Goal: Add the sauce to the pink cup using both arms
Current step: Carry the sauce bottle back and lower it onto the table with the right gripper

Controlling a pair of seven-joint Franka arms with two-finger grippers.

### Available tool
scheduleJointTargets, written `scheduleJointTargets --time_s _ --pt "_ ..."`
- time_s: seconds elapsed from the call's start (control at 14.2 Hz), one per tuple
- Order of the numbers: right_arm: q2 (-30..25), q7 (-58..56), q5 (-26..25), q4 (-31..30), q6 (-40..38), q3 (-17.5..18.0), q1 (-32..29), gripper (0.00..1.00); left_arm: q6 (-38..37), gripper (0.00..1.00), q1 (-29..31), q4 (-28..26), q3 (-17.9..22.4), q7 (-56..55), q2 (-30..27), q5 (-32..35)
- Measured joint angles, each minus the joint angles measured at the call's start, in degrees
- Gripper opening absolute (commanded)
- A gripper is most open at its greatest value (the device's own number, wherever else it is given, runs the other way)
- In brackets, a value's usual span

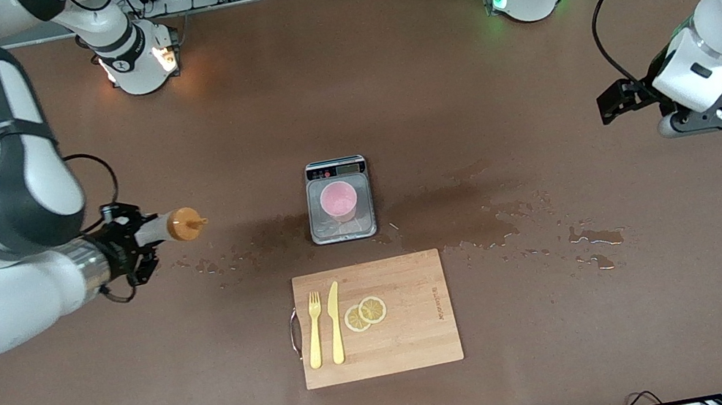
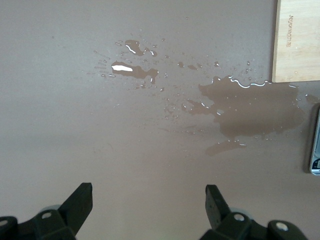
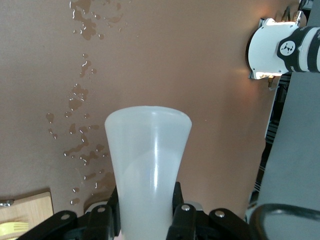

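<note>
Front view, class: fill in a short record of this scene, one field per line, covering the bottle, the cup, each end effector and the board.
sauce bottle: lying sideways in the air, orange cap pointing toward the scale
pink cup: upright on the silver scale
right end effector: shut on the bottle, above the table's right-arm end
left end effector: open, empty, moving over bare table near spilled liquid
cutting board: holds fork, knife, two lemon slices

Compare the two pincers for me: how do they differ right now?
The right pincer is shut on the translucent whitish squeeze bottle with an orange nozzle cap, held sideways above the brown table; the left pincer is open and holds nothing. The right one is over small wet spots, the left is moving near a larger puddle. Both are black and off the table.
</note>
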Motion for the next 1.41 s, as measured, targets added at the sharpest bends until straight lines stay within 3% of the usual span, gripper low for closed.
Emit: scheduleJointTargets --time_s 0.21,0.56,0.92,1.41 --pt "0.1 -6.9 4.9 -1.1 -1.3 0.0 -4.9 0.41 -2.6 1.00 -0.7 0.6 1.0 0.0 -2.2 0.0" --pt "0.4 -21.7 10.1 -5.4 -2.2 -0.1 -14.3 0.45 -7.1 1.00 -8.1 3.2 9.0 0.7 -2.8 0.0" --pt "1.6 -33.7 14.0 -10.5 -2.3 -0.2 -20.0 0.49 -10.9 1.00 -9.9 5.6 9.7 0.7 -2.8 0.0" --pt "7.6 -47.8 15.6 -13.8 -1.6 -0.2 -24.0 0.49 -10.9 1.00 -11.0 9.3 12.3 0.7 -3.1 0.0"
